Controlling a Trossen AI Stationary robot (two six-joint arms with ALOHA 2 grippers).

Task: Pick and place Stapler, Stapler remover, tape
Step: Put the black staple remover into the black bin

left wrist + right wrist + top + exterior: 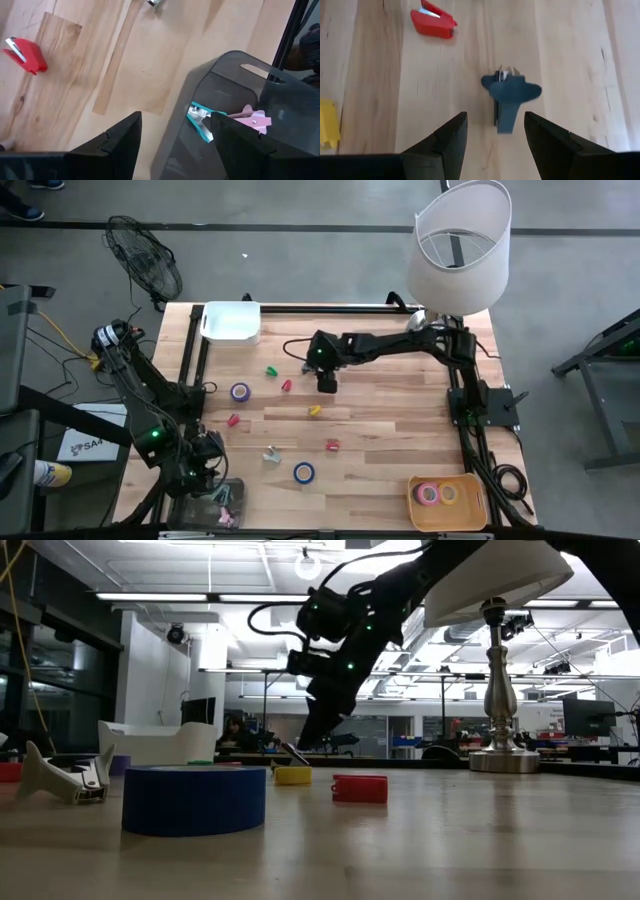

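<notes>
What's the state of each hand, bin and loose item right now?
Left hand: open, over the grey bin's edge, empty.
Right hand: open, above the blue staple remover, not touching.
Grey bin: holds teal and pink removers.
Yellow bin: holds two tape rolls.
White bin: looks empty.

Right arm stretched across the worktop's middle, wrist angled down, right pincer (495, 135) with fingers parted, holding nothing. Left arm folded at the near left corner, left pincer (175, 137) fingers also apart, empty.
</notes>
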